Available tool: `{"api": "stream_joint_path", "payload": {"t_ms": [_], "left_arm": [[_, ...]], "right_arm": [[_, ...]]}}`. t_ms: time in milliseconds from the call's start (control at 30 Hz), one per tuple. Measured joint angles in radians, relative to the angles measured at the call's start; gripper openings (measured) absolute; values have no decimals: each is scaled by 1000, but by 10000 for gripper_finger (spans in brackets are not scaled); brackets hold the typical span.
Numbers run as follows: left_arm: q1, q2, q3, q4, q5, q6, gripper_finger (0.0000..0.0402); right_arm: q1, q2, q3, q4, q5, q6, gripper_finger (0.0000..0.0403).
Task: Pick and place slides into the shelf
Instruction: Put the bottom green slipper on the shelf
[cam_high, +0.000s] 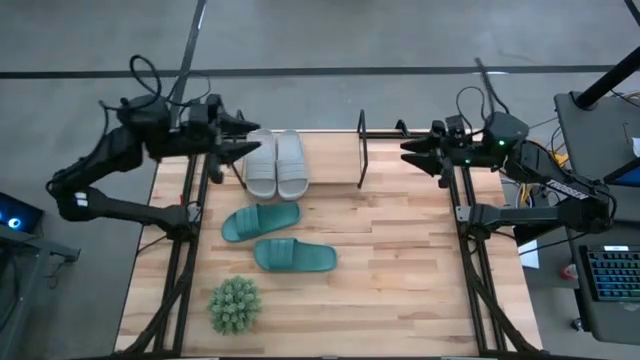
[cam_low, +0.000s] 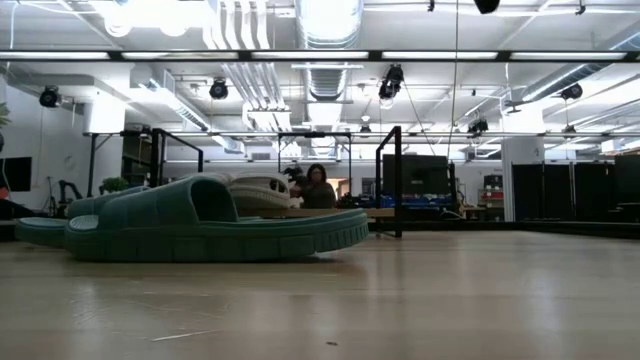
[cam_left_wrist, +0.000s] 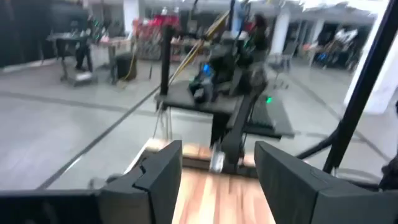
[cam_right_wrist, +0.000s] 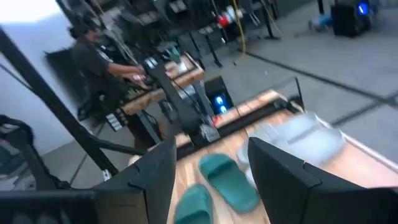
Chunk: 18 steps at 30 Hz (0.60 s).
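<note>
Pincers (cam_high: 248, 148) (cam_high: 408, 147) over wooden table (cam_high: 400, 260)

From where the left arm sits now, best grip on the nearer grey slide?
Probably the wide strap of the left grey slide, coming straight down from above. It lies flat, sole down, lengthwise toward the table's far edge, touching its twin, so side access is tight. The left gripper hangs part open, high above the table; fingers across the strap's arch should fit.
</note>
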Motion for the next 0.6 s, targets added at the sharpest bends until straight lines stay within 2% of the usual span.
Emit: {"api": "stream_joint_path", "payload": {"t_ms": [133, 333, 467, 600], "left_arm": [[-2, -72, -50, -72, -20, 33, 186], [-3, -213, -233, -69, -41, 48, 186], [-3, -365, -356, -61, -51, 22, 186], [-2, -510, -438, -66, -99, 20, 186]], "right_arm": [[21, 2, 0, 72, 0, -11, 192], [50, 39, 0, 217, 9, -11, 192], [78, 81, 0, 312, 14, -3, 192], [119, 137, 0, 364, 69, -3, 192]]}}
